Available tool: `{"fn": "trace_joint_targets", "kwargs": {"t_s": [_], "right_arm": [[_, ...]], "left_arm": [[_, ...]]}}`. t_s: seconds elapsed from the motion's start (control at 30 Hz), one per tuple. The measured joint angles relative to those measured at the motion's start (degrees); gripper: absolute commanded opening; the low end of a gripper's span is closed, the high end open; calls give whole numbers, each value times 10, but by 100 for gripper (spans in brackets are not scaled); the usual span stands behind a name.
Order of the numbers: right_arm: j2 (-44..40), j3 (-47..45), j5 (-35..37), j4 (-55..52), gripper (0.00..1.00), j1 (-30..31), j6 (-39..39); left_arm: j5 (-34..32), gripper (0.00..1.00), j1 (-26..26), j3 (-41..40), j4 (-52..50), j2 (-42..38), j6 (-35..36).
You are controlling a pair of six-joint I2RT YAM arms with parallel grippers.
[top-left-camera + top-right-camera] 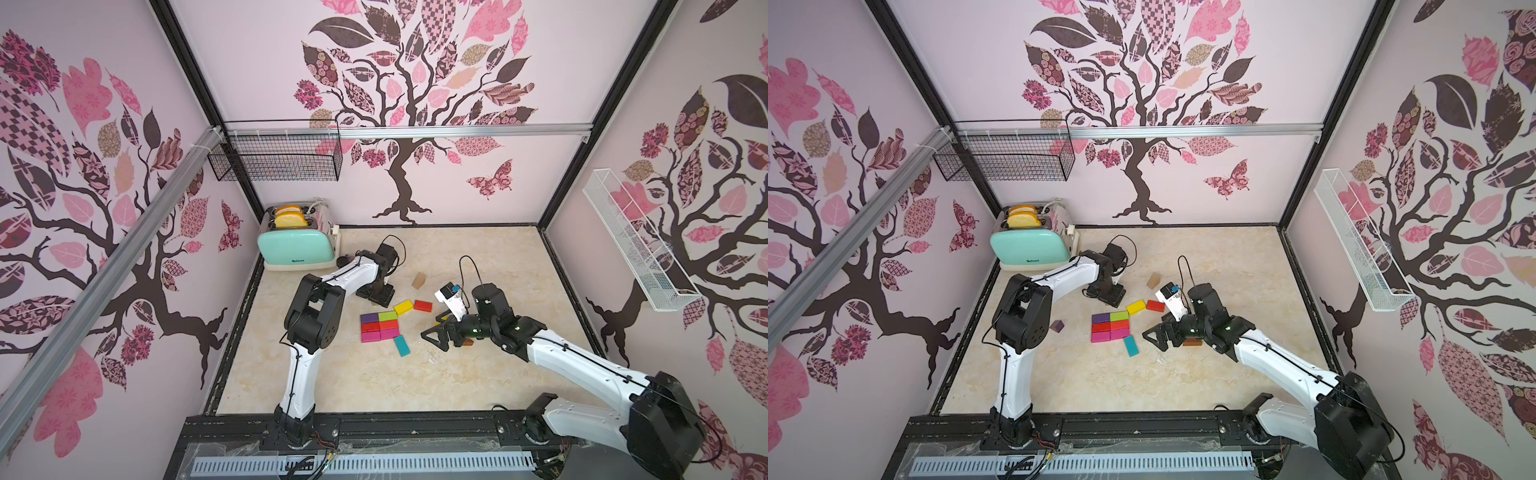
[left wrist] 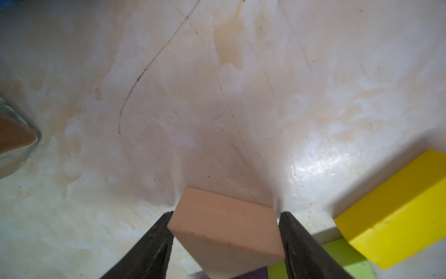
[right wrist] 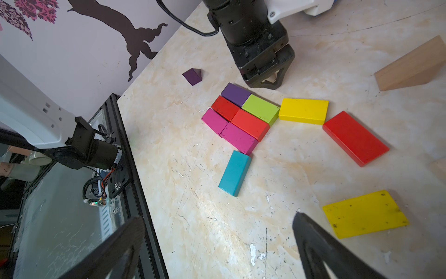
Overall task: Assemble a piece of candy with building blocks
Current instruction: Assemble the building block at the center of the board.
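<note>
My left gripper (image 2: 225, 213) is closing around a tan wooden block (image 2: 224, 229), not yet gripped, with a finger at each of its sides. It stands low over the table (image 1: 332, 374) just behind the cluster (image 1: 379, 326) of purple, green, red and magenta blocks laid flat, also seen in the right wrist view (image 3: 241, 116). Loose blocks lie around the cluster: yellow (image 3: 303, 111), red (image 3: 354, 137), teal (image 3: 234, 172), a second yellow (image 3: 364, 213), a tan wedge (image 1: 419, 280) and a purple triangle (image 1: 1057, 325). My right gripper (image 3: 217, 217) hovers open and empty right of the teal block.
A mint toaster (image 1: 297, 245) with toast stands at the back left corner. A glass jar (image 2: 14, 137) sits near the left gripper. A brown block (image 1: 1192, 342) lies under the right arm. The black frame rail (image 1: 374, 428) runs along the table's front edge.
</note>
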Motion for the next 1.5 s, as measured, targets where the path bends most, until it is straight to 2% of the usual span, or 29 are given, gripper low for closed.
{"fn": "trace_joint_targets", "kwargs": {"t_s": [0.23, 0.83, 0.97, 1.27, 1.5], "right_arm": [[0, 0, 2, 0, 99, 0, 0], [2, 12, 18, -13, 99, 0, -10], [2, 13, 22, -14, 99, 0, -10], [-2, 13, 30, -20, 99, 0, -10], [-36, 13, 41, -27, 99, 0, -10]], "left_arm": [[0, 71, 2, 14, 2, 4, 1], [1, 52, 5, 16, 4, 10, -8], [2, 51, 8, 5, 7, 3, -56], [3, 49, 12, -100, 62, -62, -241], [1, 50, 10, -120, 103, -74, -338]]}}
